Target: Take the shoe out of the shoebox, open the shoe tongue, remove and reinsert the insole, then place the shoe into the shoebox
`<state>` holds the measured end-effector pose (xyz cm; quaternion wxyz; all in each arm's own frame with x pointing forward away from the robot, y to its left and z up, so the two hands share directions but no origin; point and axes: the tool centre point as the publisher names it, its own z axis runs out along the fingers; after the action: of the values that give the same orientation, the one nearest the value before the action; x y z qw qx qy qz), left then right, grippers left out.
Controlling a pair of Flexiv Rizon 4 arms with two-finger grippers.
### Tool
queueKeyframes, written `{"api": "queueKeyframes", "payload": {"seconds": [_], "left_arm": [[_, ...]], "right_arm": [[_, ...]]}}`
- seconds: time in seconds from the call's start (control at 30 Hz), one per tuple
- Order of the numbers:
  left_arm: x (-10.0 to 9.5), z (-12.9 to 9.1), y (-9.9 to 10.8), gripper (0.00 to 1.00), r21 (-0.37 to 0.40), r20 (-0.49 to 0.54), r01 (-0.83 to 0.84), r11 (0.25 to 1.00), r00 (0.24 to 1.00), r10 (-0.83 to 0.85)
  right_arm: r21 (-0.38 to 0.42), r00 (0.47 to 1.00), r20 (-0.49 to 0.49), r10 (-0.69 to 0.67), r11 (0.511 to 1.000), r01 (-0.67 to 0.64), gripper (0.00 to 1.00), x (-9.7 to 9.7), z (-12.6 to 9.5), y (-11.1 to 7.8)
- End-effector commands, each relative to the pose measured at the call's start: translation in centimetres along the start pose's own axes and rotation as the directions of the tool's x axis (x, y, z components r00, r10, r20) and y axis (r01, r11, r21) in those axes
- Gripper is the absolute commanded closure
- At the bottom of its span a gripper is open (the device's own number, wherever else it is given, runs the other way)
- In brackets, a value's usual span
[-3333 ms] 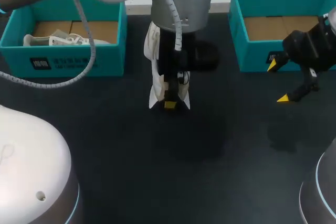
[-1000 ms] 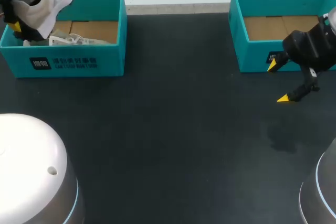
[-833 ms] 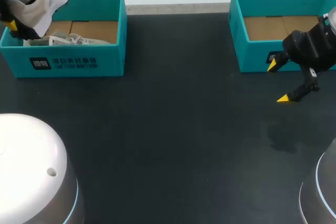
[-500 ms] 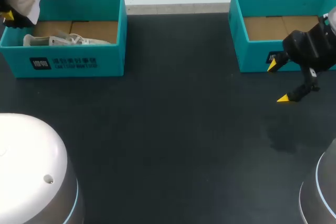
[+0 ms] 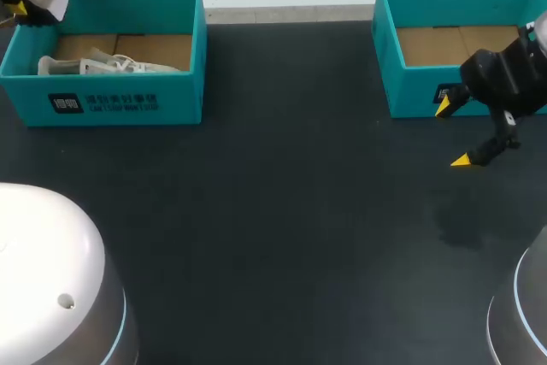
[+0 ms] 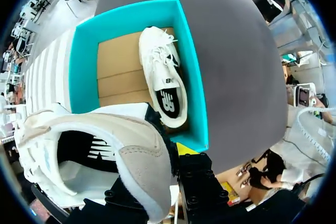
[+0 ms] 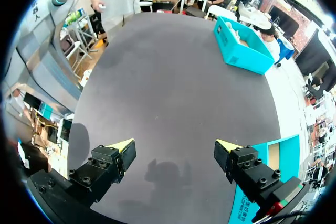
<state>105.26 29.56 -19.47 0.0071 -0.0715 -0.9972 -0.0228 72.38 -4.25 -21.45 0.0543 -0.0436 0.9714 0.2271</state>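
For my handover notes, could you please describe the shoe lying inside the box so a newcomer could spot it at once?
On the dark table, take the left shoebox of the two teal ones. A white shoe lies on its cardboard floor; unlike the second shoe, held aloft by the left gripper, nothing grips it.

Bright even overhead light, faint soft shadows

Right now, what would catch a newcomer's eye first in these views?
The cream suede-and-mesh sneaker clamped in the left hand, hanging above the far-left corner of the left teal cardboard shoebox. A second white sneaker lies inside that box, while the right hand hovers open before the right teal shoebox.
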Motion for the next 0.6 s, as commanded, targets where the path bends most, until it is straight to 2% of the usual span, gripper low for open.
{"api": "queueKeyframes", "payload": {"seconds": [0.03, 0.5, 0.6], "left_arm": [[-0.6, -0.85, -0.06, 1.0, -0.028, -0.018, -0.016, 0.999, 1.0, 0.015], [-0.6, -0.85, -0.06, 1.0, -0.028, -0.018, -0.016, 0.999, 1.0, 0.015], [-0.17, -1.51, 0.0, 1.0, 0.019, -0.055, -0.299, 0.954, 0.952, 0.3]], "right_arm": [[0.003, 1.0, 0.0, 0.001, 1.0, -0.001, 0.0, -0.05, 0.09, 0.02], [0.003, 1.0, 0.0, 0.001, 1.0, -0.001, 0.0, -0.05, 0.09, 0.02], [0.003, 1.0, 0.0, 0.001, 1.0, -0.001, 0.0, -0.05, 0.09, 0.02]]}}
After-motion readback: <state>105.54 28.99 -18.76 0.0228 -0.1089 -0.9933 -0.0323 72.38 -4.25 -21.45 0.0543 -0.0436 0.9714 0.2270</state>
